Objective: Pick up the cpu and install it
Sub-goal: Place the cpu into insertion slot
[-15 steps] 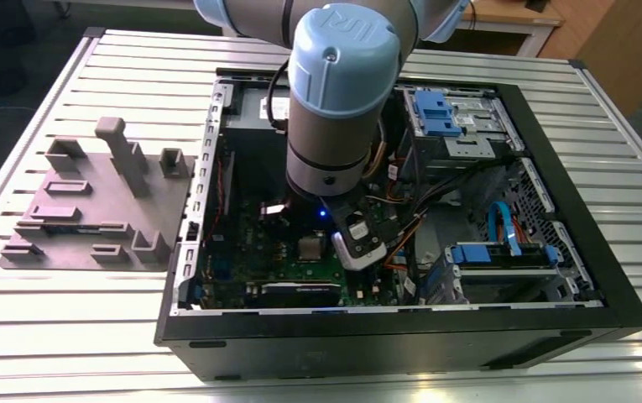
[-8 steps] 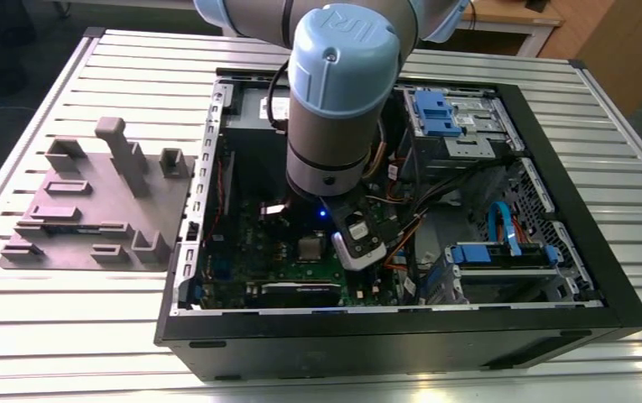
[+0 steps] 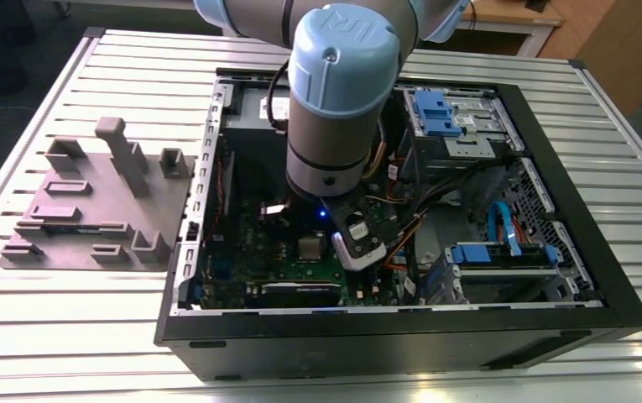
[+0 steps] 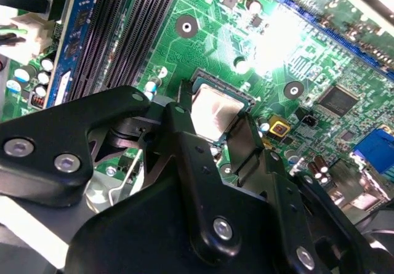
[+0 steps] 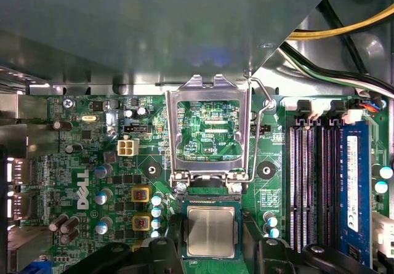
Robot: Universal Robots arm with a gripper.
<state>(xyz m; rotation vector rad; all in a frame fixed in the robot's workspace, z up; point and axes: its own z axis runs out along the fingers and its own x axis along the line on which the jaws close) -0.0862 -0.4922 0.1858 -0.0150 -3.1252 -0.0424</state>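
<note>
- One cpu [image 3: 310,248] is lying flat in the socket of the green board [image 5: 92,163], inside the open computer case [image 3: 410,340], at the lower middle of the exterior view. The hinged metal frame [image 5: 209,89] is standing open just beside it.
- The gripper [image 5: 211,249] is straddling the cpu on two opposite sides. I cannot tell whether it is pinching the chip or hanging spread clear of it.
- By its look, the cpu is handling as a light, thin, stiff piece, and its smooth metal top is offering little friction.
- The underside and the socket are probably being the fragile parts, so two opposite edges, kept level, are looking like the safe hold.
</note>
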